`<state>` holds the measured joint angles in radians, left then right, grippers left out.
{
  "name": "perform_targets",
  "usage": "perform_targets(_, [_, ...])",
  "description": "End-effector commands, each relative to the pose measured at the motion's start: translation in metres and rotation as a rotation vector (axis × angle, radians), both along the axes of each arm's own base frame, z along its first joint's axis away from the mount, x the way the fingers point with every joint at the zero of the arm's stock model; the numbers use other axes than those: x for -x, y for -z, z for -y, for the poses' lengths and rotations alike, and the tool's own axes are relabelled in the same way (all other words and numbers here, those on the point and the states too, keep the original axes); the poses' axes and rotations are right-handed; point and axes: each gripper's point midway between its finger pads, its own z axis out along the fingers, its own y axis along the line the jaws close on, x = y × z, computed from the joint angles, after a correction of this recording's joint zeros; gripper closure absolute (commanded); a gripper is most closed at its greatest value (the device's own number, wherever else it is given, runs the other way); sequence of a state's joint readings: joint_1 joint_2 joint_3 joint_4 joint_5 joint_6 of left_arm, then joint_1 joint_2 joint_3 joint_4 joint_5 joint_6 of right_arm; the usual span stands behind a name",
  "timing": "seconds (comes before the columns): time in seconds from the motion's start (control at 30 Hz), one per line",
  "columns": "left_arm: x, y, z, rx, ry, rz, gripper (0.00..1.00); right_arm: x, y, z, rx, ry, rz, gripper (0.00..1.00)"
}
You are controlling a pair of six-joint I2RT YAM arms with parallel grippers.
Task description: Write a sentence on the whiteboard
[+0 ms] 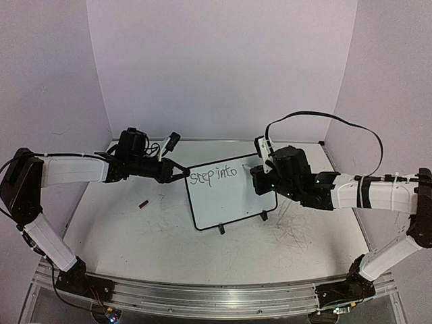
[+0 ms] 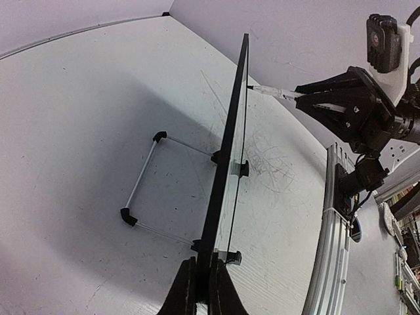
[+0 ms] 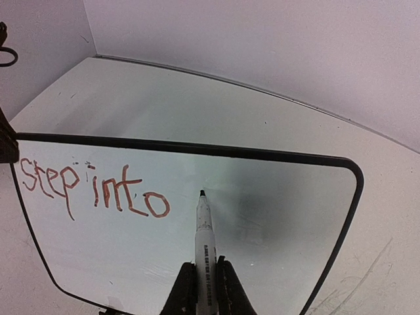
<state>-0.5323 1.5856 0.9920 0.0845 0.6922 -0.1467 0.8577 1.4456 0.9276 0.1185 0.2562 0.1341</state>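
Observation:
The whiteboard stands tilted on its small black feet mid-table. The sentence reads "step into" on one line at the board's top left; in the right wrist view it looks reddish-brown. My left gripper is shut on the board's left frame edge, seen edge-on in the left wrist view. My right gripper is shut on a white marker, whose black tip is at the board surface just right of "into". The marker tip also shows in the left wrist view.
A small dark red marker cap lies on the table left of the board. Grey scuffs mark the tabletop at the right. White walls enclose the table on three sides. A metal rail runs along the near edge.

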Motion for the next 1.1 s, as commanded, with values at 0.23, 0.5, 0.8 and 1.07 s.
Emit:
perform_targets(0.23, [-0.009, 0.006, -0.013, -0.063, -0.071, 0.047, 1.00, -0.010, -0.021, -0.007, -0.042, 0.010, 0.054, 1.00])
perform_targets(0.5, [-0.009, 0.006, -0.012, -0.064, -0.070, 0.050, 1.00, -0.013, -0.018, -0.006, -0.034, 0.025, 0.052, 1.00])
perform_targets(0.8, [-0.009, 0.005, -0.012, -0.065, -0.069, 0.054, 1.00, -0.007, -0.007, 0.000, -0.021, 0.028, 0.021, 1.00])
perform_targets(1.07, [-0.008, 0.004, -0.012, -0.066, -0.070, 0.059, 1.00, 0.000, 0.002, 0.006, -0.025, 0.031, -0.009, 1.00])
